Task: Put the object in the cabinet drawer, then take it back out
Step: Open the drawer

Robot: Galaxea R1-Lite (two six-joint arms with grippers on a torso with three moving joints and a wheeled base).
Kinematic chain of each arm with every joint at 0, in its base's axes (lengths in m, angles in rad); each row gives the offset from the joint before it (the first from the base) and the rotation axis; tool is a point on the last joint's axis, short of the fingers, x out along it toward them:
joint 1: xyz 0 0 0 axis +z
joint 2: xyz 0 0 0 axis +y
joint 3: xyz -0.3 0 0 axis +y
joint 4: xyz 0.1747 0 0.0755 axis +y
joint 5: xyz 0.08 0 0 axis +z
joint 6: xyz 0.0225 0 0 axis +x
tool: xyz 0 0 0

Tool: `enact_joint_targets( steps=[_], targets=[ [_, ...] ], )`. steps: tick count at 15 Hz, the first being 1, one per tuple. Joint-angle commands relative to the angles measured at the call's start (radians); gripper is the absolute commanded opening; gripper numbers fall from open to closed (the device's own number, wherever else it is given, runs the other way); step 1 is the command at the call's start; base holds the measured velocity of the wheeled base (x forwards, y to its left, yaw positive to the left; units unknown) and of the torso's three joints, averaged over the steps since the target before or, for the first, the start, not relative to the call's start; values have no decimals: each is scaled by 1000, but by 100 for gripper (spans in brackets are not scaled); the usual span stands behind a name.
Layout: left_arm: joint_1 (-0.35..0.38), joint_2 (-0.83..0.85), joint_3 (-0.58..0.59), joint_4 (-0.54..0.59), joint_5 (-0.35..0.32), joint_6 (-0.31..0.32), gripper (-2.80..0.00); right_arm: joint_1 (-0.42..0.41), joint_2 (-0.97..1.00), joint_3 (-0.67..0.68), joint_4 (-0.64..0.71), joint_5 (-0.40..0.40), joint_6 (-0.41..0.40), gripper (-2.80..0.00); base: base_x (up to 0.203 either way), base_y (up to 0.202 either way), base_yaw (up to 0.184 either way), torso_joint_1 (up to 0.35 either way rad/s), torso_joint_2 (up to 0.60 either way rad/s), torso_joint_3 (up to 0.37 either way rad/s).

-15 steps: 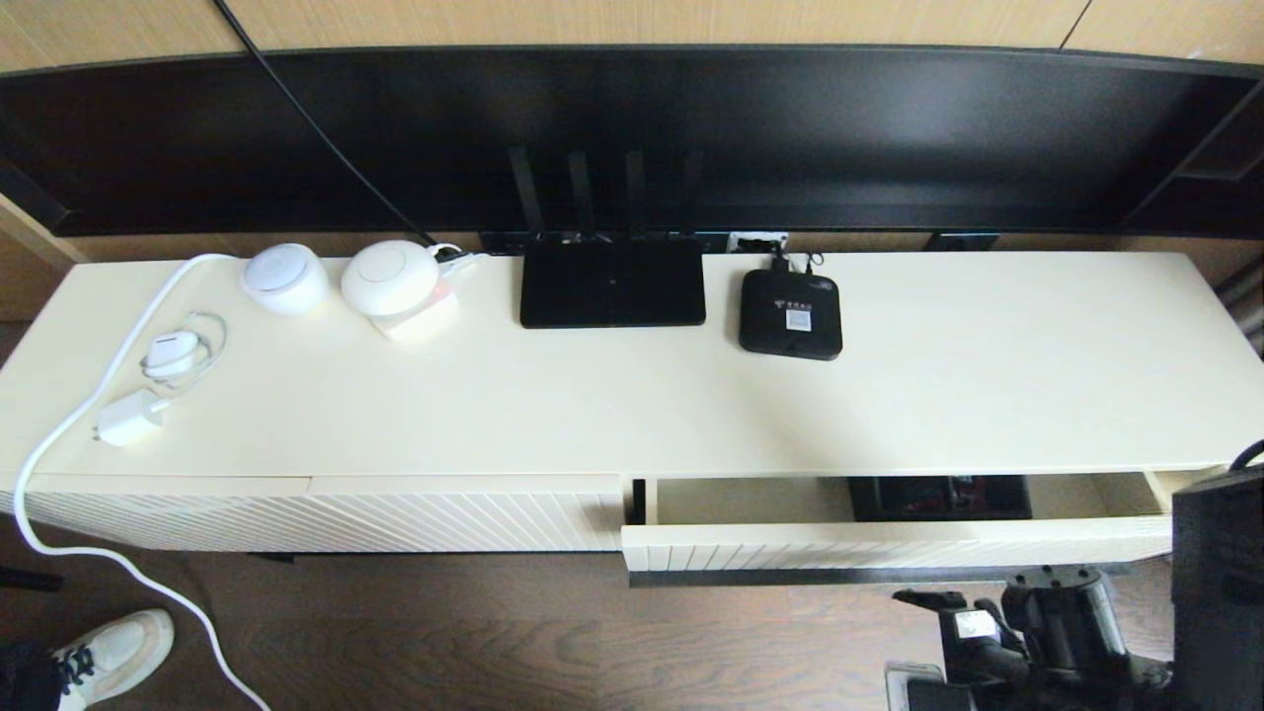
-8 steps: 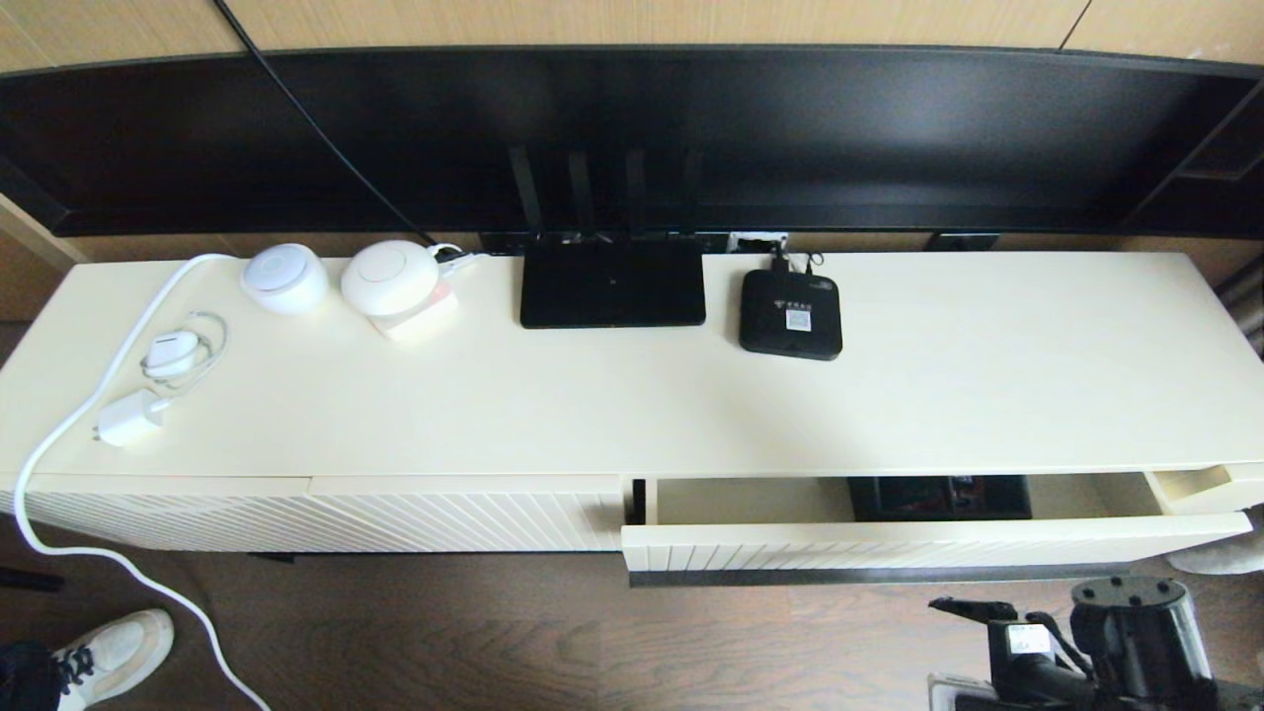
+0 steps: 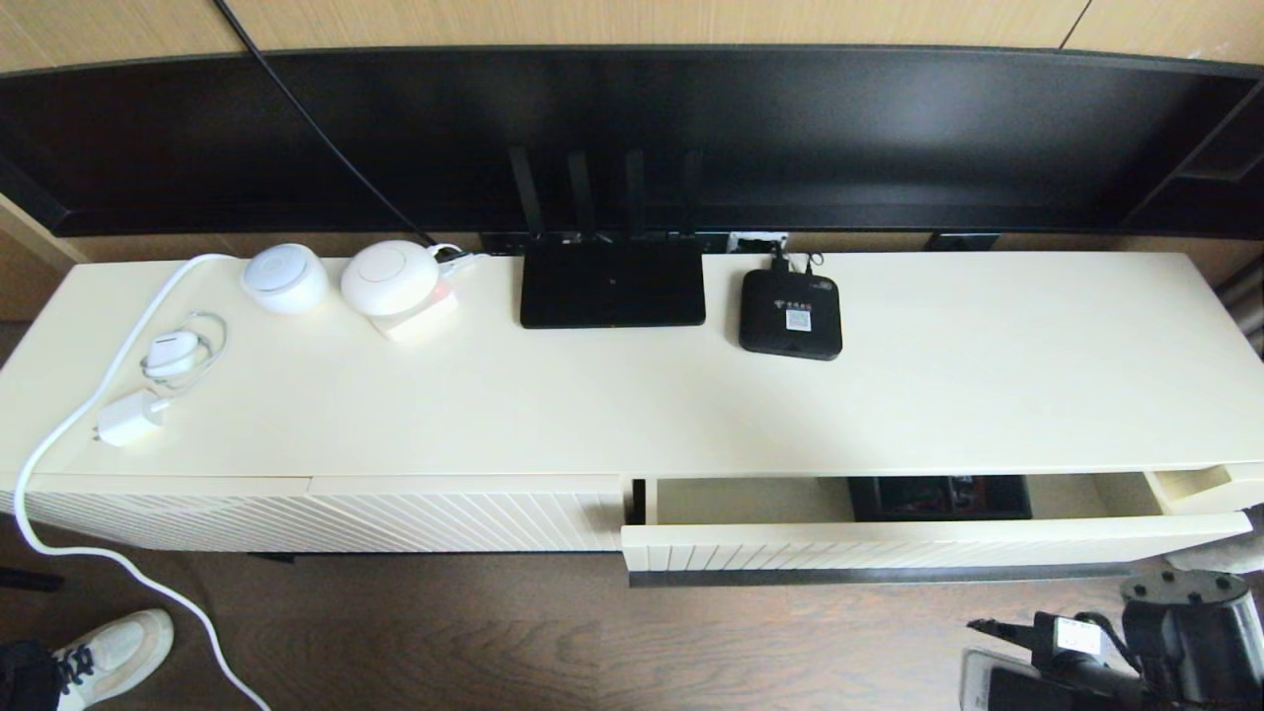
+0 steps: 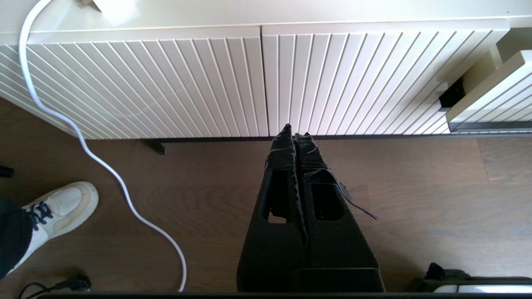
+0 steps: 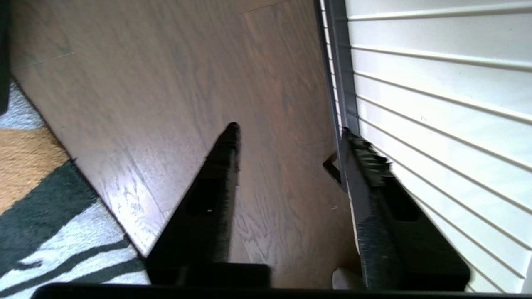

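Observation:
The cabinet drawer [image 3: 889, 546] stands partly pulled out at the cabinet's right half, with its dark handle strip [image 3: 869, 576] along the lower edge. Inside it, half under the cabinet top, sits the black organizer box [image 3: 938, 497] with a bit of red showing. My right arm [image 3: 1136, 642] is low at the bottom right, in front of the drawer. The right gripper [image 5: 289, 126] is open and empty beside the ribbed drawer front [image 5: 436, 83], above the floor. My left gripper [image 4: 296, 132] is shut and empty, parked before the ribbed left panel [image 4: 166, 83].
On the cabinet top stand a black router [image 3: 612, 283], a small black set-top box [image 3: 790, 313], two white round devices [image 3: 286, 278], and a white charger [image 3: 128, 420] with its cable. A person's white shoe [image 3: 114, 652] is at the bottom left. A patterned rug [image 5: 33, 207] lies nearby.
My right arm has risen a little, staying near the drawer. The drawer and the box have stayed where they were.

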Motion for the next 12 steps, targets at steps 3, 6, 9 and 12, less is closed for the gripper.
enact_joint_targets(
  steps=[3, 6, 9, 12],
  targets=[
    [0, 0, -1, 0, 0, 0, -280, 7, -171, -67, 203, 1, 2, -280, 0, 0, 0, 0, 0, 0],
    [0, 0, 0, 0, 0, 0, -280, 7, -329, -213, 633, 1, 54, -280, 0, 0, 0, 0, 0, 0],
    [0, 0, -1, 0, 0, 0, -280, 6, -446, -369, 1060, 1, 124, -280, 0, 0, 0, 0, 0, 0],
    [0, 0, 0, 0, 0, 0, -280, 5, -504, -578, 1488, 3, 234, -280, 0, 0, 0, 0, 0, 0]
  ],
)
